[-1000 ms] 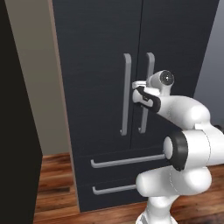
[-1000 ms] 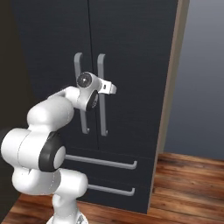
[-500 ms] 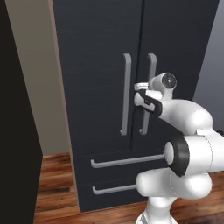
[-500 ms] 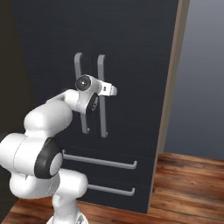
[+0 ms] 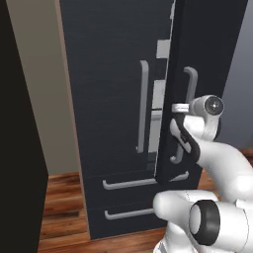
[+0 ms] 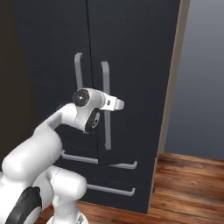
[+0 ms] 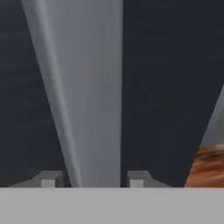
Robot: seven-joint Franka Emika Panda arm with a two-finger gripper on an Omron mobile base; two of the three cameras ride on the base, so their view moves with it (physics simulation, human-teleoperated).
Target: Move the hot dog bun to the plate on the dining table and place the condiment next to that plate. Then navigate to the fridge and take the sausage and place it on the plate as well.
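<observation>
The robot stood at the fridge [image 5: 118, 99], its end effector [image 7: 92, 180] closed around the right door's handle [image 7: 83, 87], that door [image 5: 207, 59] pulled slightly ajar. By my judgement only the sausage leg remained; the sausage was presumably inside, hidden. The barely opened door blocked access, drawers [image 5: 128, 197] shut below the handle

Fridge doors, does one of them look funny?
Yes. The right door stands ajar, swung out from the left door, with pale shelves showing through the gap. The tool straddles its handle.
</observation>
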